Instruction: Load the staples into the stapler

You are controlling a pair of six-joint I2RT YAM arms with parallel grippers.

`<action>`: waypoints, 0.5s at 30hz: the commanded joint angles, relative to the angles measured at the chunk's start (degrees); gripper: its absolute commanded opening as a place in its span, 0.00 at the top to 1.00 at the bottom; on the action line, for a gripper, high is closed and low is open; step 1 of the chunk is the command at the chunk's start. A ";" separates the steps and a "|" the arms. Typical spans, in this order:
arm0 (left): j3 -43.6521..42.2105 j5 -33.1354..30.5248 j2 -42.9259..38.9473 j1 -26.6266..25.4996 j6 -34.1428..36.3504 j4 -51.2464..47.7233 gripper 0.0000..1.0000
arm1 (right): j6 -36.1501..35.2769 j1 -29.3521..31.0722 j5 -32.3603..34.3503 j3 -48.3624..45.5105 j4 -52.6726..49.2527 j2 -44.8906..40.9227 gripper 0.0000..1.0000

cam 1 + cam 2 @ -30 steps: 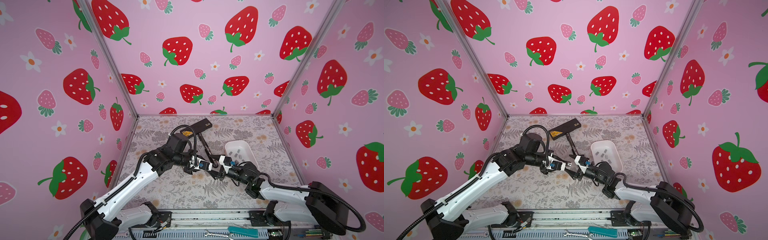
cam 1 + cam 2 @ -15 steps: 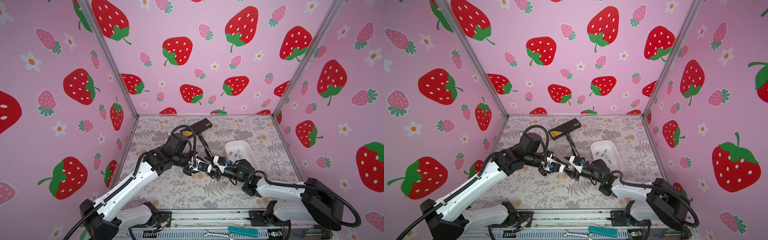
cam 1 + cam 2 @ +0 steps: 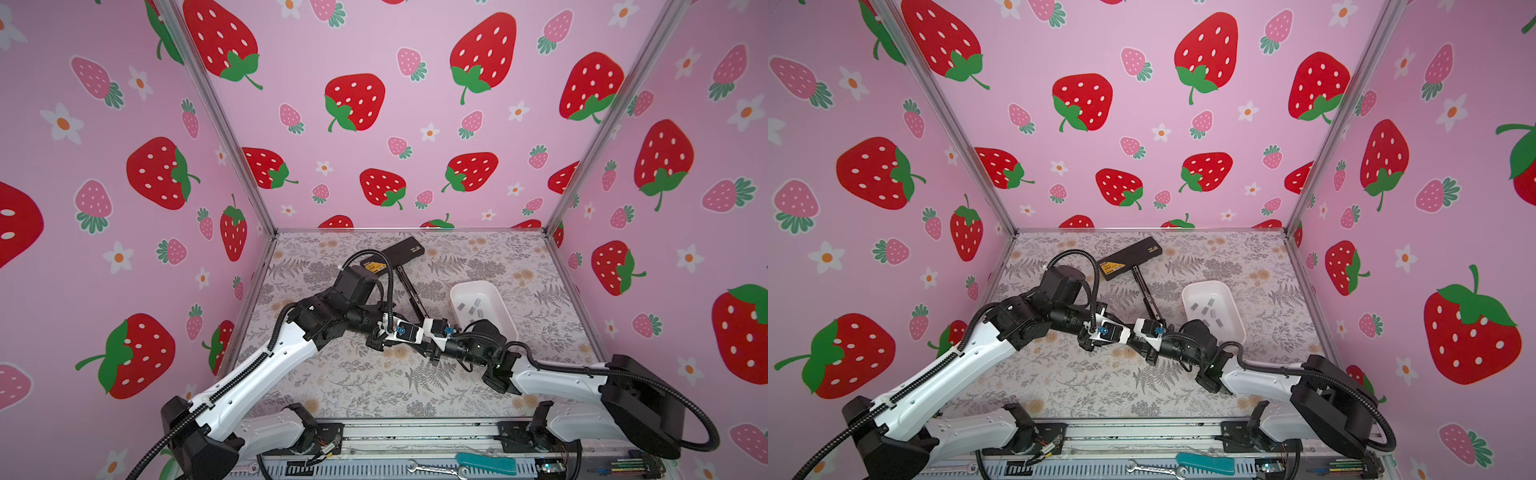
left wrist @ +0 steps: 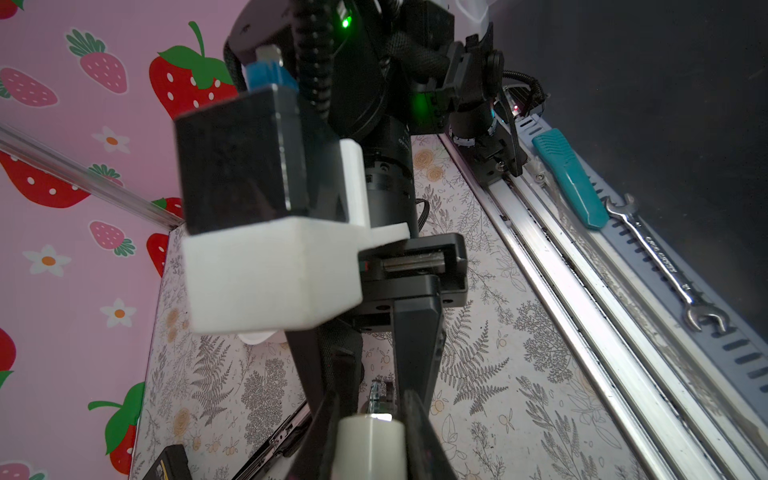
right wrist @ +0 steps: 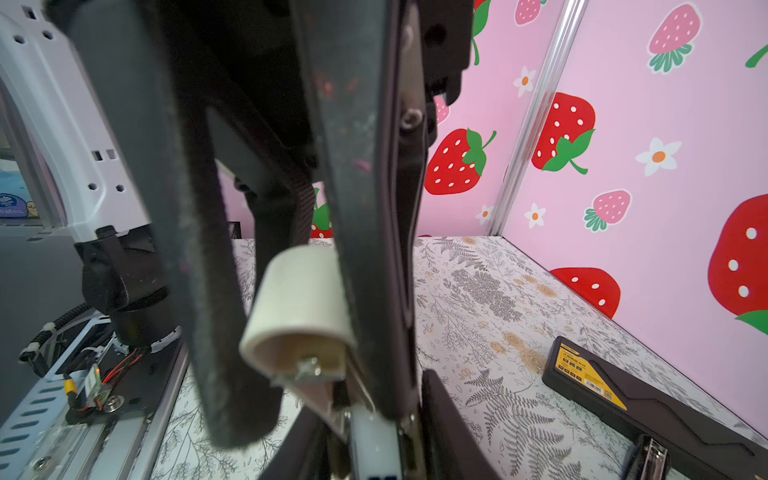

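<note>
Meeting mid-scene, the right gripper is pressed onto a cream cylinder carrying a metal sliver, apparently for transfer; whether the left gripper grips cannot be told; the staples lie in the right-hand tray, with the stapler far behind.

Both arms meet tip to tip above the middle of the flowered table.
The left gripper and right gripper touch or overlap, and their jaws cannot be made out. Beyond them, towards the far wall, lies the black stapler, its thin rail drawn out towards the grippers. To the right stands a white tray with the staples loose inside. A wrench and a teal-handled tool lie on the near frame.
</note>
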 commanded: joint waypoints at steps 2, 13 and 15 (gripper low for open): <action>-1.71 -1.18 -3.18 -0.17 -1.06 7.03 0.51 | 2.64 -0.09 1.99 1.81 0.70 0.47 0.86; -8.95 -19.69 -8.84 -0.10 -7.32 24.27 0.28 | 9.23 -0.09 14.53 3.75 -3.28 1.04 1.00; -10.71 -25.10 -9.80 0.00 -7.70 28.59 0.28 | 11.37 -0.07 17.47 4.57 -4.82 1.49 1.00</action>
